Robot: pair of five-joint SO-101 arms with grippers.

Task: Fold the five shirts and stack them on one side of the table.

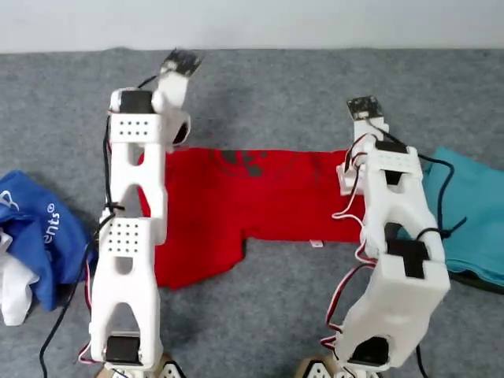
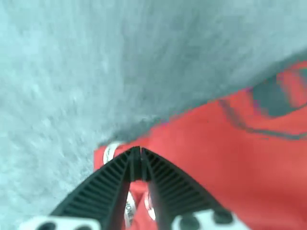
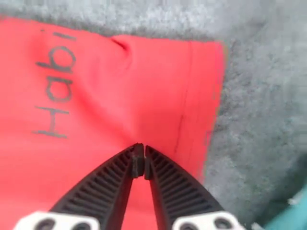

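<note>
Apparently the left claw is shut but empty over the red cotton shirt at its upper-left edge, and the right claw likewise near its right hem. The shirt lies mid-frame on the grey felt bench. Thin pinches could slip on lifting, skewing the fold. From above, the arms hide parts of the shirt.

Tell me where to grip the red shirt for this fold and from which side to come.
Pinch the red shirt along its far edge, one hold near each end, coming down from above. It lies flat and spread wide on the grey table, so one central pinch would probably let the ends sag. The left gripper and right gripper are shut but not holding it.
</note>
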